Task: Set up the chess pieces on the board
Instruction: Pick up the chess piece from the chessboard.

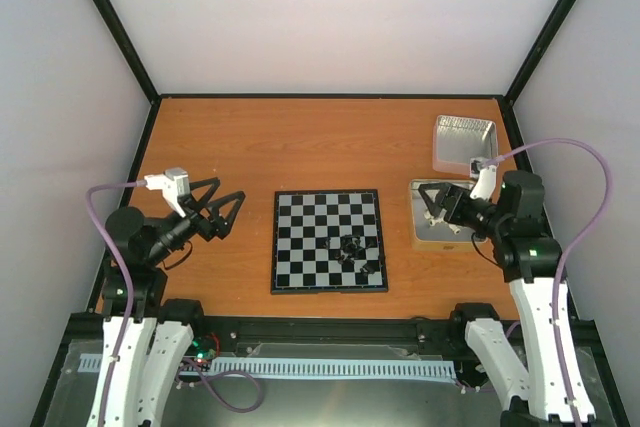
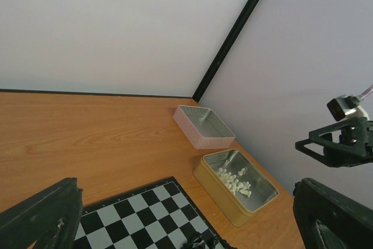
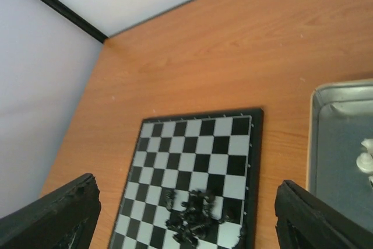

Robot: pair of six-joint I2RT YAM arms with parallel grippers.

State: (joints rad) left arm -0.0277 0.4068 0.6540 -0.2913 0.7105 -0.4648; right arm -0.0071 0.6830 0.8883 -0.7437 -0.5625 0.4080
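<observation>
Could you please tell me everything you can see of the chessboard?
The chessboard is a small square with black and silvery-grey checks inside a thin black border, and its surface looks smooth and slightly shiny. It lies flat on the wooden table, centred left to right and towards the front edge. A jumbled heap of tiny black pieces sits on its near right squares, not set in rows. The other squares are bare. Nothing else touches it.
</observation>
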